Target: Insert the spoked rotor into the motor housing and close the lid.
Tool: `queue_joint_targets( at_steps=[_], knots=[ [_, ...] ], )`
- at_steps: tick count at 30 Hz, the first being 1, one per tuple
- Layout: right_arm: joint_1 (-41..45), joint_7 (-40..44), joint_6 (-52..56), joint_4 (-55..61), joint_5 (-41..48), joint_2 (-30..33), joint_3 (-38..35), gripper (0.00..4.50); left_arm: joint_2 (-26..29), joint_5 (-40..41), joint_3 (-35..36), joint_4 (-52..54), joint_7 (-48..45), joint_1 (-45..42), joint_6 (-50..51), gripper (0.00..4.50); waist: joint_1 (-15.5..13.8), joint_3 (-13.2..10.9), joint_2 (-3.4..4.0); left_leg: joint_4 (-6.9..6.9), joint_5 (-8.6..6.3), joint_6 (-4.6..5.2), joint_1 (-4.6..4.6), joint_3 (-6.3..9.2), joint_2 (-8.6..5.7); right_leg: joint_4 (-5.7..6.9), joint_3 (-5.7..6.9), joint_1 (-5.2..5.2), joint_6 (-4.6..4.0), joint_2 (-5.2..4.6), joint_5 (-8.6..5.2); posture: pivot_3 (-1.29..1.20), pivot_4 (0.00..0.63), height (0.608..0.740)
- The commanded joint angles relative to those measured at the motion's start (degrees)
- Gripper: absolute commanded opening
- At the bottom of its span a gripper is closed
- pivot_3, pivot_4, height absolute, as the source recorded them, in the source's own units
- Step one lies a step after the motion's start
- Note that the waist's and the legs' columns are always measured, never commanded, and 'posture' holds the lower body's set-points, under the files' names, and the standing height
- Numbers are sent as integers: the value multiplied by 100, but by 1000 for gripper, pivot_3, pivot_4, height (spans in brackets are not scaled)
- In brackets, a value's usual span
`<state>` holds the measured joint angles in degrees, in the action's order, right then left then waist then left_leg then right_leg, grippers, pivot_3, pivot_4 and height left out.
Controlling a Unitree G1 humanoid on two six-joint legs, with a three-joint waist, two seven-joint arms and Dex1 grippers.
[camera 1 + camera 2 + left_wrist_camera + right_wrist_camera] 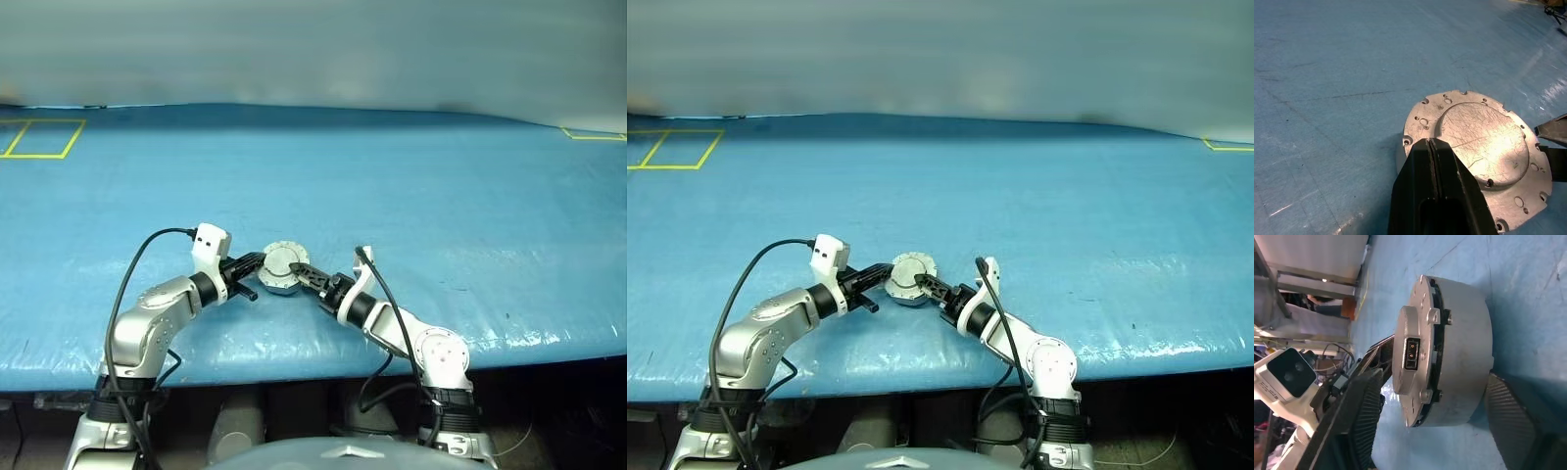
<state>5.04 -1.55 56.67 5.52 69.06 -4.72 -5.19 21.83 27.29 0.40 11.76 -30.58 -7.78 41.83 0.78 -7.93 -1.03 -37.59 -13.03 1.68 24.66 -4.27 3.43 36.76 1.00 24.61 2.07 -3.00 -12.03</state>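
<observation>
Closed lid (1484, 147) on the motor housing (1459, 352): task looks nearly finished.
Left end effector (1431, 147) clenched, pressing the lid; right end effector (1440, 406) spread, straddling the housing on the worktop (392, 176).

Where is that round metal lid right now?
The lid sits closed on the motor housing, on the blue table near its front edge, between the left gripper and right gripper.

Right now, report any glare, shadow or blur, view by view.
Left wrist view: glare on the round grey metal lid, shadow beside it. Right wrist view: the grey housing shades the blue table. Left eye view: far wall blurred.
</observation>
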Motion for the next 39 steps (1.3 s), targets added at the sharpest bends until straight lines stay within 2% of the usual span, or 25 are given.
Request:
queue_joint_targets(
  at_steps=[1,4,5,15,18,23,30,34,39],
  knots=[
    [-106,17,-61,143,554,-759,116,2256,-28,-46,-227,-129,-101,78,83,0,2,0,1,0,0,0,0,0,0,0,0,0,0,0,0,0,150,740],
    [-204,-72,2,155,650,-597,222,1238,-31,-59,-226,-152,-118,74,75,0,0,-1,1,1,0,0,0,2,1,0,1,0,3,0,-3,0,150,740],
    [-248,-97,23,159,640,-543,263,1147,-29,-67,-229,-162,-124,73,67,0,1,-1,2,1,0,0,0,1,1,0,0,1,3,0,-3,0,150,740],
    [-326,-131,-121,247,671,-512,436,1147,-83,109,-25,-127,-193,52,50,0,10,-1,3,1,0,0,-1,1,2,1,0,1,4,-1,-3,0,150,740],
    [-351,-141,-156,267,687,-491,461,1147,-240,412,329,-77,-30,11,331,558,31,-2,4,1,0,0,1,1,2,1,0,3,4,-1,-3,0,150,740],
    [-378,-191,-256,353,805,-479,447,1147,-566,883,909,74,253,-14,746,2224,52,-9,3,2,0,0,10,3,3,-1,1,9,4,3,-3,0,150,740],
    [-98,-328,-791,610,1208,-499,222,1147,-1658,2575,2417,72,1029,106,1285,4500,43,-38,-14,1,0,1,24,12,2,-5,2,11,13,8,-2,0,150,740],
    [104,-398,-935,703,1374,-399,202,1147,-2235,3837,2867,39,1521,347,1439,4500,69,-48,-20,-4,0,2,30,18,1,-5,-6,12,19,18,-2,0,150,740],
    [297,-481,-1003,718,1511,-316,227,1147,-2718,5230,2960,-22,2208,602,1398,4500,55,-56,-28,-17,0,2,37,33,5,-5,-10,10,21,38,-1,0,150,740]
  ],
)
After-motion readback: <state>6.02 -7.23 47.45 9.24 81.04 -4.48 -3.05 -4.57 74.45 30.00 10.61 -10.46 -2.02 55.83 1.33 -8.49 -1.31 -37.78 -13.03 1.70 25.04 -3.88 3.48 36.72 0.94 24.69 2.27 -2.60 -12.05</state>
